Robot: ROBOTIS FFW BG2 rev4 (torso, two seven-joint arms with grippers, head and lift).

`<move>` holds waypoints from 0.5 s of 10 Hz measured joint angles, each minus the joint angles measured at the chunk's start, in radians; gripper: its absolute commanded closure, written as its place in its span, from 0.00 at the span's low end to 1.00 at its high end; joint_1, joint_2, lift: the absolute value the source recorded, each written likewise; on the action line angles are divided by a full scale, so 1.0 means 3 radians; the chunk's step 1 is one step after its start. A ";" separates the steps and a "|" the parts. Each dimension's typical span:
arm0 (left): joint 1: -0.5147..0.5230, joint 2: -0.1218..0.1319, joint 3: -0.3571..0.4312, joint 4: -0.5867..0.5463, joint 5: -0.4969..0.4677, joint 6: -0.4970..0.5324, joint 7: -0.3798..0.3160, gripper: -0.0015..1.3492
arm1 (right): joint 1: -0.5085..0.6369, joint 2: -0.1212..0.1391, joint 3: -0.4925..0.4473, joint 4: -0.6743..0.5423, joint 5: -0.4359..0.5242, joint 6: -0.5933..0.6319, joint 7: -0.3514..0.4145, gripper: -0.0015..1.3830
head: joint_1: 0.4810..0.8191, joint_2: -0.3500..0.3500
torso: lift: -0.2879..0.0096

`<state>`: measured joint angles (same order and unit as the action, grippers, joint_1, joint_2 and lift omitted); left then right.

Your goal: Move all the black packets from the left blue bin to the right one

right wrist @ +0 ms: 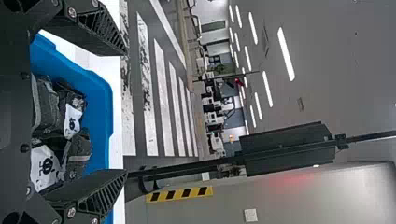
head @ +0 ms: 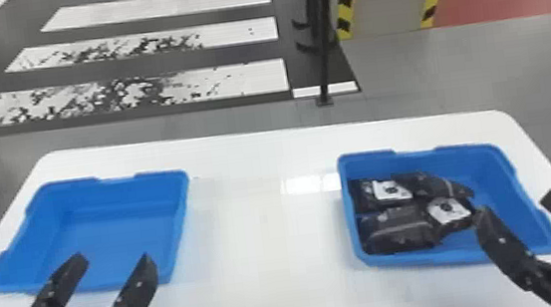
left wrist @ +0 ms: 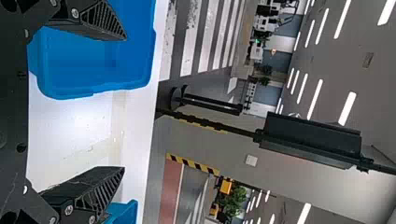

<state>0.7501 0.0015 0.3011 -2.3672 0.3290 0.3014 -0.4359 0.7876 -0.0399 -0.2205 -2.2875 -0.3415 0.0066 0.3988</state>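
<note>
Beyond your wide-spread left fingers (head: 141, 282), the left bin (head: 119, 195) sits empty. Black packets (head: 399, 225) lie beside your parted right fingers (head: 501, 240); transfer apparently complete, retreat clear.

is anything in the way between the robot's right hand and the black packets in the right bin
From above, nothing visible stands between the right hand and the black packets; coming in low, it would likely meet the right blue bin's near wall.
</note>
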 measured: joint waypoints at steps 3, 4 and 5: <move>0.0003 0.0000 0.0000 0.0000 0.0014 -0.0007 0.0001 0.12 | 0.0017 0.0000 -0.0002 -0.0024 -0.0017 -0.0001 0.0000 0.10 | 0.63 0.53 | 0.46; 0.0003 0.0000 0.0001 0.0000 0.0019 -0.0006 0.0001 0.12 | 0.0023 0.0000 -0.0003 -0.0028 -0.0023 -0.0001 0.0000 0.10 | 0.63 0.53 | 0.46; 0.0003 0.0000 0.0005 0.0000 0.0020 -0.0006 -0.0001 0.12 | 0.0025 0.0000 -0.0003 -0.0028 -0.0025 -0.0002 0.0000 0.10 | 0.63 0.53 | 0.46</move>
<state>0.7510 0.0015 0.3026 -2.3672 0.3349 0.2997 -0.4360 0.7950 -0.0399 -0.2214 -2.2959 -0.3489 0.0059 0.3988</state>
